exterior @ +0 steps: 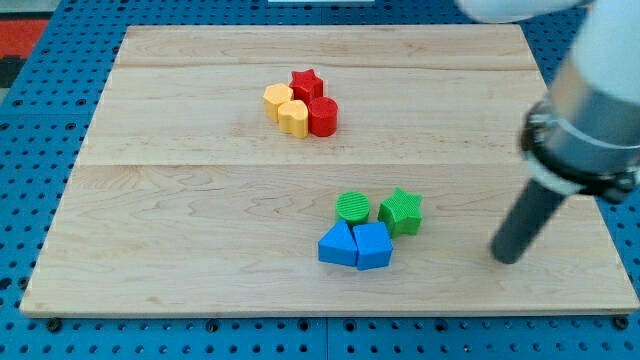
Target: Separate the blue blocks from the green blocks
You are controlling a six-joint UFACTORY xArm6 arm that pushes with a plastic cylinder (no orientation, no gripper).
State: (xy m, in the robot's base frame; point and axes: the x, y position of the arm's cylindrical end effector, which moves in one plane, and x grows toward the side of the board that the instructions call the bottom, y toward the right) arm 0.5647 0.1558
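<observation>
Two blue blocks lie together low on the board: a blue triangle [338,245] and a blue wedge-like block [373,246] on its right. Just above them sit a green round block [352,207] and a green star [401,211]. The green round block touches the blue pair; the green star sits close to the blue wedge's upper right. My tip [507,258] is on the board at the view's right, well clear of the green star and level with the blue blocks.
Near the view's top middle is a tight cluster: a red star [306,83], a red round block [322,116], and two yellow blocks [278,100] [294,117]. The wooden board [200,220] rests on a blue pegboard.
</observation>
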